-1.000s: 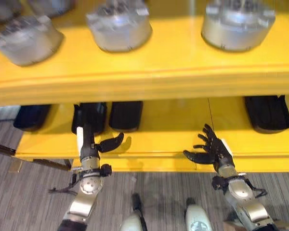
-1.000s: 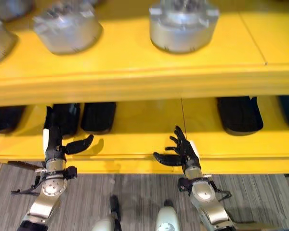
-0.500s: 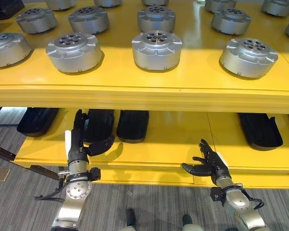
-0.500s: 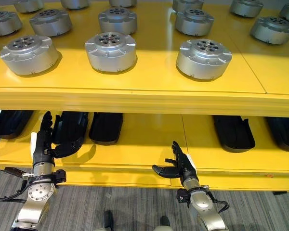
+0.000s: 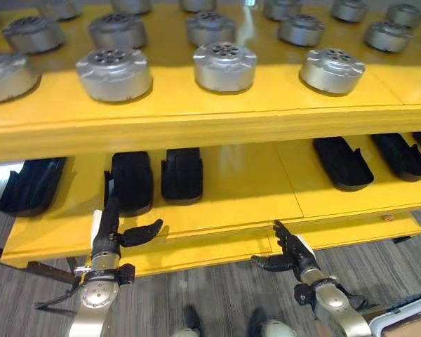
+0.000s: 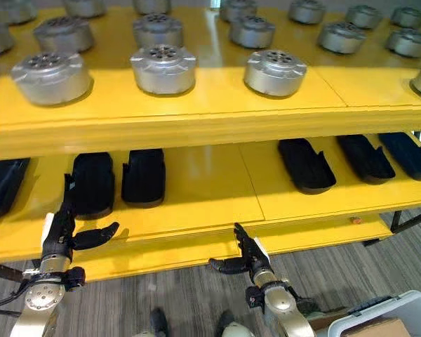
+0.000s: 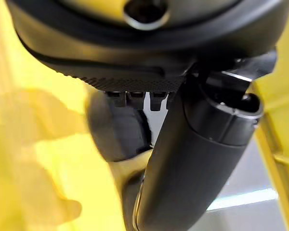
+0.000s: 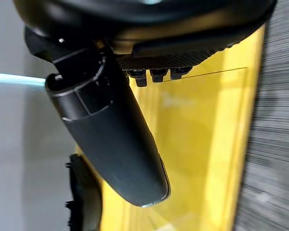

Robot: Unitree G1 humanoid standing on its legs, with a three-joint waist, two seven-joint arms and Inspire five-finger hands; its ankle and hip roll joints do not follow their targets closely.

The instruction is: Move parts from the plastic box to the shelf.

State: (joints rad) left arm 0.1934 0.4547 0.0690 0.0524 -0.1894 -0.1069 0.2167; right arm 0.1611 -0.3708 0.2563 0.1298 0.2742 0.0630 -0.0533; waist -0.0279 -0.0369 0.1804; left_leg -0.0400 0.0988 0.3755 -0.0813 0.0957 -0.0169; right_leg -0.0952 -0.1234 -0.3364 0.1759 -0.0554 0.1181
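hovering empty, both hands' fingers [image 5: 111, 210] spread

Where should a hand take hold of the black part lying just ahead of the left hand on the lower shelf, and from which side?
Probably the near short end of the black part, approached from the shelf's open front. It lies flat and lengthwise, pointing away from the robot, with a second black part close beside it and the upper shelf overhanging, so top or side access looks cramped. The left hand, open, is already close.
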